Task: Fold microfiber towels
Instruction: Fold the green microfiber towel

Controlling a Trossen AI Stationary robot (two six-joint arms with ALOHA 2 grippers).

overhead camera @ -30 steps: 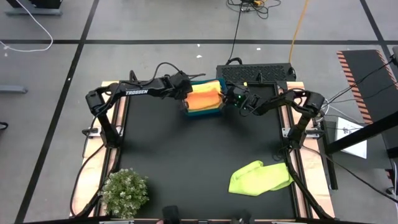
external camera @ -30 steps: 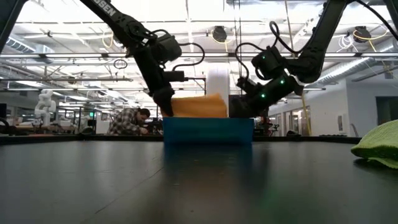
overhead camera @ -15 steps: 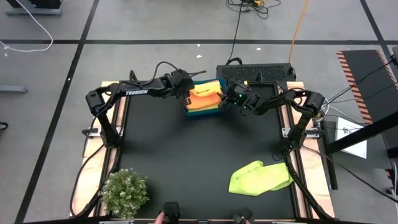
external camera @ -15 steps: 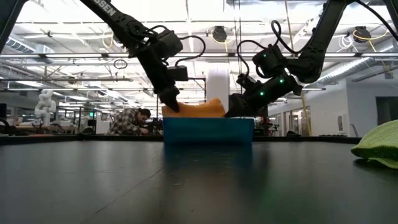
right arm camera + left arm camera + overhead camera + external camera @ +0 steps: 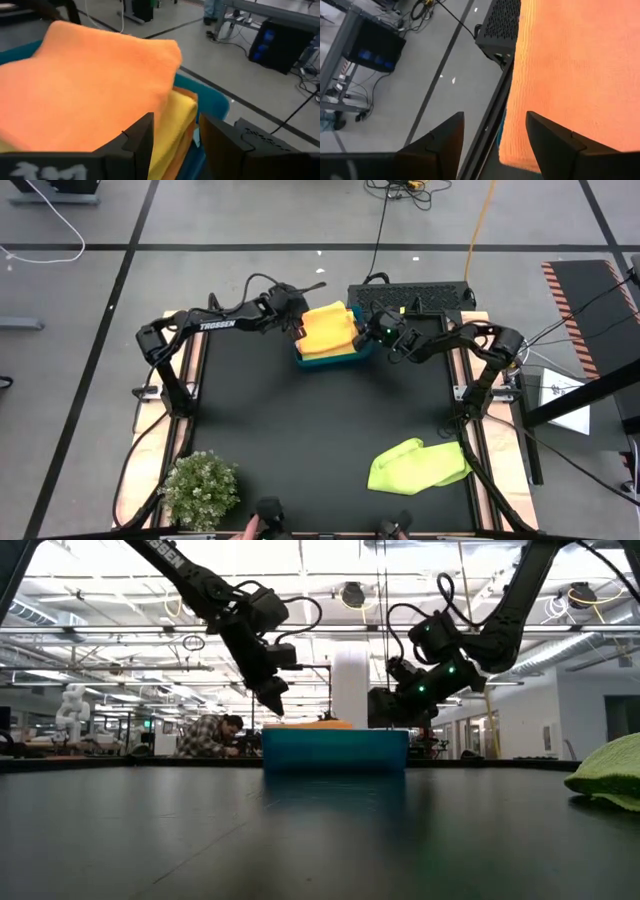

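A folded orange towel lies on top of a stack in the blue bin at the table's far middle. Its top just clears the bin's rim. A yellow towel lies under it. My left gripper hangs open just above the bin's left end, its fingers clear of the orange towel. My right gripper stands open at the bin's right end, close before the stack, touching nothing. A lime green towel lies crumpled on the table at the near right.
A small bushy plant stands at the table's near left corner. A black perforated box sits just beyond the table's far edge, behind the bin. The dark tabletop between bin, plant and green towel is bare.
Both grippers have opened and let go of the orange towel. It stood up above the bin's rim; now it has dropped flat onto the stack in the bin. My left gripper has risen a little and tipped up, away from the towel.
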